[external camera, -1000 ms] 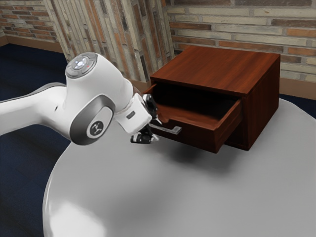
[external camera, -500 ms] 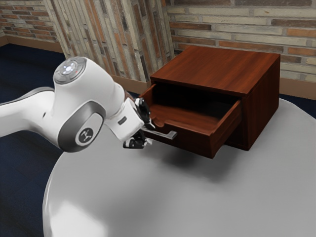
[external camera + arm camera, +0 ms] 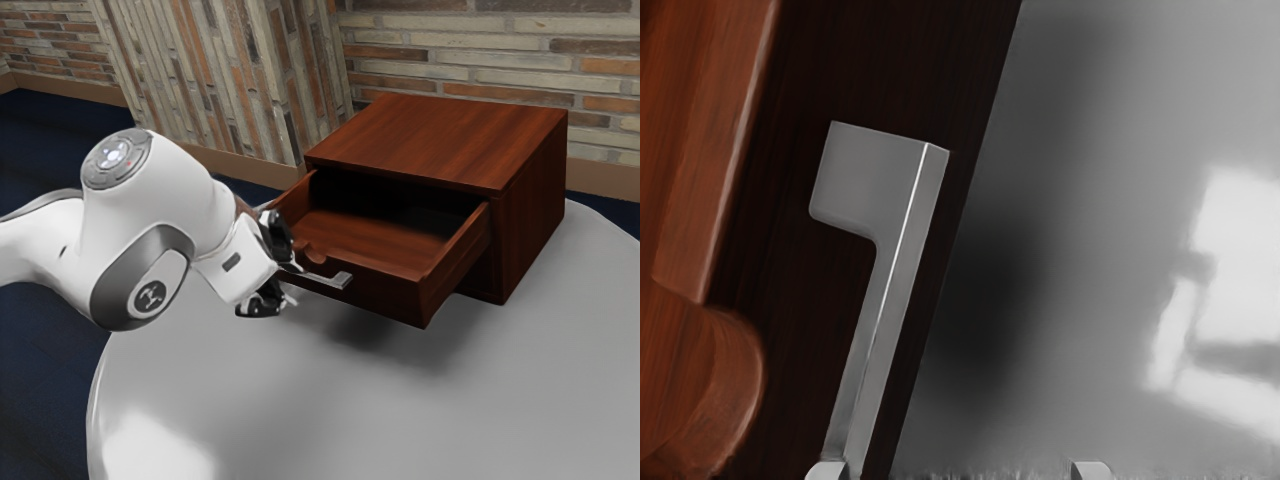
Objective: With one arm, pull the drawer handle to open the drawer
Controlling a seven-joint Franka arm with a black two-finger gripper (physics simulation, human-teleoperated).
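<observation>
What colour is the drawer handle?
The drawer handle is silver-grey; it shows best in the wrist view.

We are seeing a reddish-brown wood-grained drawer (image 3: 385, 288) with a silver handle (image 3: 328, 278), a pale grey table (image 3: 400, 400), a white-and-grey arm (image 3: 150, 230), a tan brick wall (image 3: 480, 50), a dark blue floor (image 3: 50, 130).

A flat, brushed-grey metal drawer handle (image 3: 880, 300) with a bent end stood off the dark brown wooden drawer front (image 3: 870, 60), a rounded reddish-brown wooden edge (image 3: 690, 390) lay beside it, and beyond the front spread the pale grey table (image 3: 1120, 100), shadowed near the drawer.
</observation>
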